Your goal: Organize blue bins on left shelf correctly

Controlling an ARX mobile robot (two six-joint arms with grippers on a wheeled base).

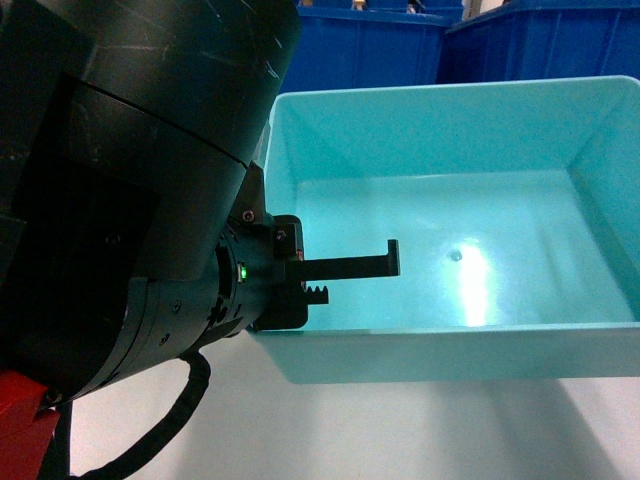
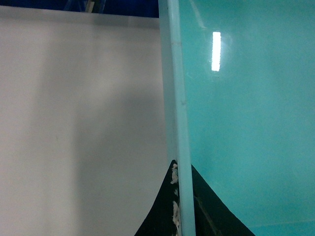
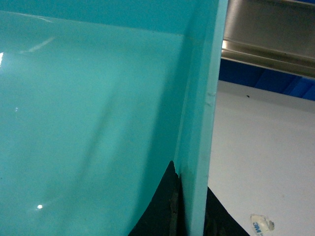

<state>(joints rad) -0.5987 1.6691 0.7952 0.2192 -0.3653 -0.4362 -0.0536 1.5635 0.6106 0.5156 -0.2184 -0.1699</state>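
Left end effector (image 2: 180, 216) clamps turquoise bin (image 2: 246, 123) wall.

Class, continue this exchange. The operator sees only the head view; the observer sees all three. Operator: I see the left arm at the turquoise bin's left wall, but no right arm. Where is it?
Observer: The right gripper straddles the blue bin at its right wall, jaws against both faces.
Operator: Are the left jaws truly on the wall?
Observer: Yes. The left wrist view shows the left gripper with dark fingers pressed to each side.
Operator: Anything beyond the right wall?
Observer: A steel rail above a white surface, with a small label lying on it.
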